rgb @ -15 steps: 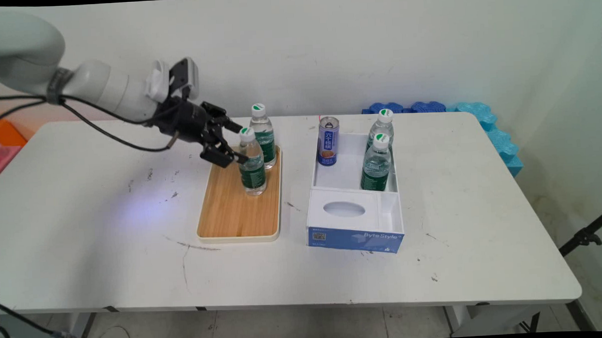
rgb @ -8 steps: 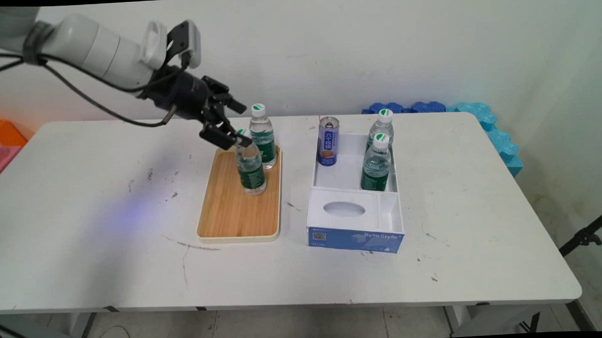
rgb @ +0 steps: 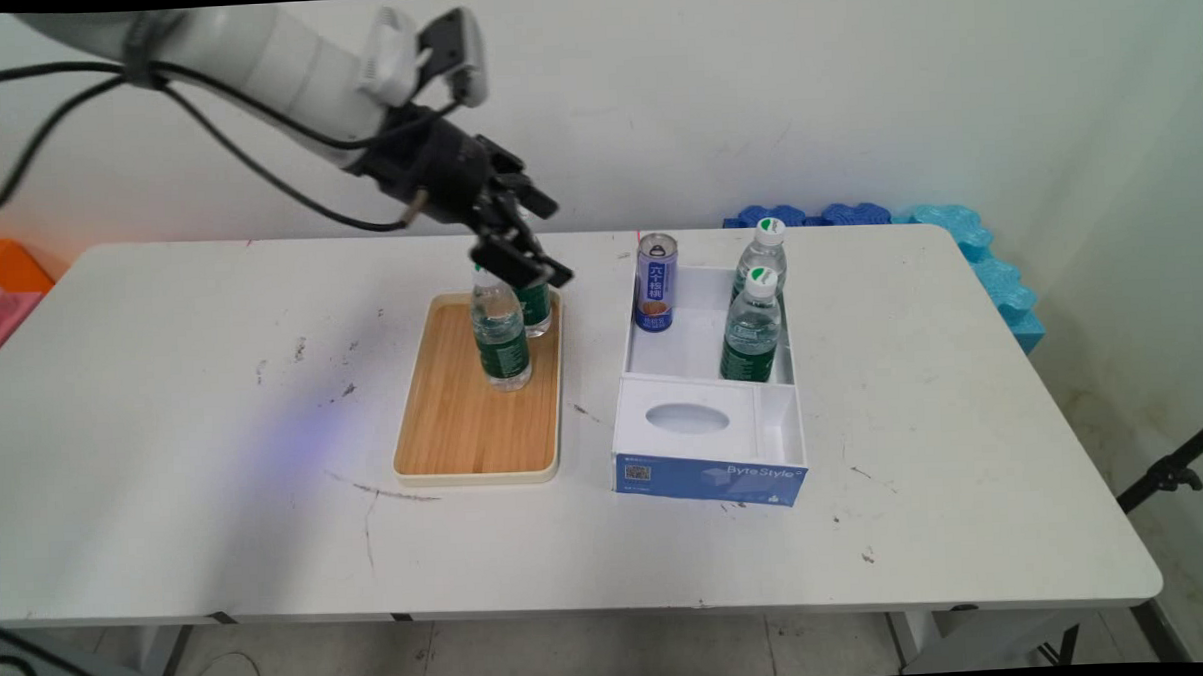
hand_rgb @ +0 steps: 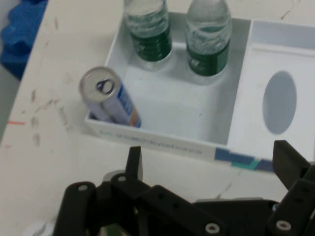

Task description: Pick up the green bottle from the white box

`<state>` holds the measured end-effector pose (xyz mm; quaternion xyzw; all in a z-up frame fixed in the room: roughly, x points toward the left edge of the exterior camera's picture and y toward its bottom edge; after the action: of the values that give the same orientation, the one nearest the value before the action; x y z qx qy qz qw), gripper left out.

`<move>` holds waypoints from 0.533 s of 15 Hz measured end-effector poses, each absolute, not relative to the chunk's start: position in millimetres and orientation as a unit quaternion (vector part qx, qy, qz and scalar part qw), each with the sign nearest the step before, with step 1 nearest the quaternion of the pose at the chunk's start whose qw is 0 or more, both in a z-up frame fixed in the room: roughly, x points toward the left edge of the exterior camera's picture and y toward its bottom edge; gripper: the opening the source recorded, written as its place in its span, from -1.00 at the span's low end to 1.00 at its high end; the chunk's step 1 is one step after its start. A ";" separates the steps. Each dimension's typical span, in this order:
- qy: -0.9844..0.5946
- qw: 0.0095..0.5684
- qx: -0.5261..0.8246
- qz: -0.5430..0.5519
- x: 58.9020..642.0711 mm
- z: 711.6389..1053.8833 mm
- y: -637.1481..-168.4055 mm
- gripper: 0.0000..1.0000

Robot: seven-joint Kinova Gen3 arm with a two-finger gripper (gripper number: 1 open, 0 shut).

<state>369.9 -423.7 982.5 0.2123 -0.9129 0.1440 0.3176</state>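
Main view: gripper (rgb: 536, 242) hangs above the far end of the wooden tray (rgb: 464, 423), fingers (rgb: 515, 257) spread apart, holding nothing. Two bottles stand on the tray's far half: the near bottle (rgb: 501, 333) in clear sight, the far bottle (rgb: 535, 308) mostly hidden behind the fingers, against the far right rim. The tray's near half is bare wood. Right of the tray, across a narrow strip of bare surface (rgb: 216, 472), sits a white box (rgb: 709, 394) with a blue front edge and an oval slot in its lid section. The open far compartment holds a can (rgb: 656, 282) in the far left corner and two box bottles (rgb: 751, 323) along the right wall, one behind the other. Wide bare surface lies left of the tray and along the near edge; more to the right of the box. Blue foam pieces (rgb: 979, 255) run off the far right corner

Hand view: fingers (hand_rgb: 290, 164) rise from the bottom edge, well apart, nothing between them. Beyond them, the box (hand_rgb: 224, 123): the can (hand_rgb: 108, 101) leans in the compartment's left corner, the two bottles (hand_rgb: 209, 37) stand side by side at the top wall. Open floor fills the compartment's middle. The slot lid is at right
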 end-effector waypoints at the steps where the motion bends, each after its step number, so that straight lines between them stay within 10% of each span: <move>1: -0.914 0.317 0.211 0.140 360.5 979.2 -428.0 1.00; 8: -0.925 0.309 0.185 0.117 293.4 943.2 -467.0 1.00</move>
<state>293.4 -467.0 943.2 0.1850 -0.9255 0.1168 0.3093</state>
